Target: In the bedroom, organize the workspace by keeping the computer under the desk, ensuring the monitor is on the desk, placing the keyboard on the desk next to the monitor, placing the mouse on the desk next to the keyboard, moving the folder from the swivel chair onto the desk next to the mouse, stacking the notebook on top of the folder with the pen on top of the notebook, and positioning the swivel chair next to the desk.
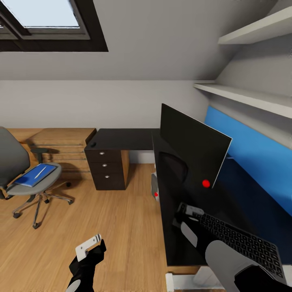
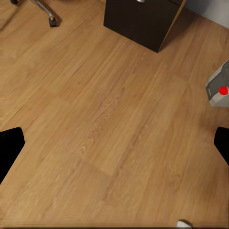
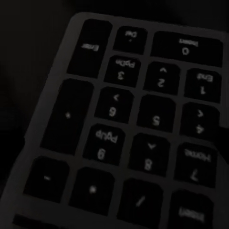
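The keyboard (image 1: 237, 239) is held over the desk (image 1: 121, 140) in front of the monitor (image 1: 194, 148), and the right gripper (image 1: 187, 217) holds it at its far left end. The right wrist view looks closely down on the number keys (image 3: 143, 119). How far that gripper's fingers are spread I cannot tell.

Judging from this, the monitor and keyboard steps look done or nearly so, and the computer (image 1: 154, 187) stands on the floor just under the desk edge. A small dark lump on the far desk corner is probably the mouse (image 1: 93, 144), well apart from the keyboard, so it looks left to do. The folder (image 1: 35, 175) lies on the chair (image 1: 24, 178) with the pen (image 1: 39, 172) across it; I cannot make out the notebook. The chair stands apart from the desk.

The left gripper (image 1: 90, 246) hangs over bare floor (image 2: 109, 133), fingers spread wide, holding nothing.

Count: one of each thing named, plus two grippers.
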